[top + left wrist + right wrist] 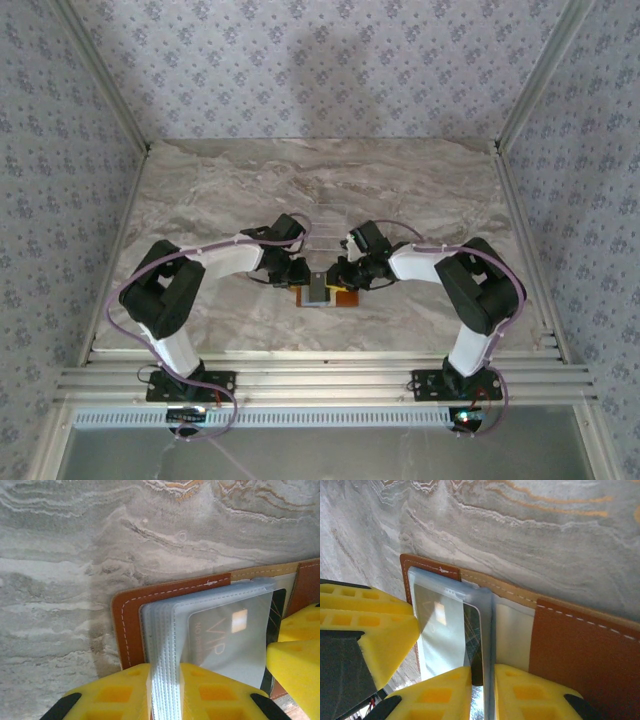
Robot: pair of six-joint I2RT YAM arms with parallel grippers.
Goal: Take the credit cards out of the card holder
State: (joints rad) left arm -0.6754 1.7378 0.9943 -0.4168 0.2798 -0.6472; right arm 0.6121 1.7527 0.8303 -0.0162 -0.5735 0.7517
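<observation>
Marble-look tabletop [420,190]: grey-beige with pale and rust-coloured veins, matt and flat.
Room: walls [330,70] on three sides, papered in pale grey-blue with a small repeated floral motif.
Frame: aluminium rails [320,380] run along the near edge, with both arm bases bolted to them.
Card holder [347,297]: orange-brown leather with white stitching. It lies open and flat on the tabletop near the front edge, midway between the two arms.
Plastic sleeves [160,630]: a fan of clear leaves standing up from the open holder.
Left gripper [165,705]: yellow fingers pressed together on the stacked edges of the plastic sleeves.
Right gripper [482,700]: yellow fingers part open around a thin sleeve leaf with the edge of the dark card [475,645] against it. Whether the card itself or only the plastic is between the fingers cannot be told.
Grippers together: they meet over the holder from opposite sides, and each one's yellow finger shows in the other's wrist view.
Silver card [225,640]: sits inside the front sleeve.
Writing: "VIP" in large pale letters on the silver card. A smaller line beside it is too blurred to read.
Chip [240,620]: a small gold square above the lettering.
</observation>
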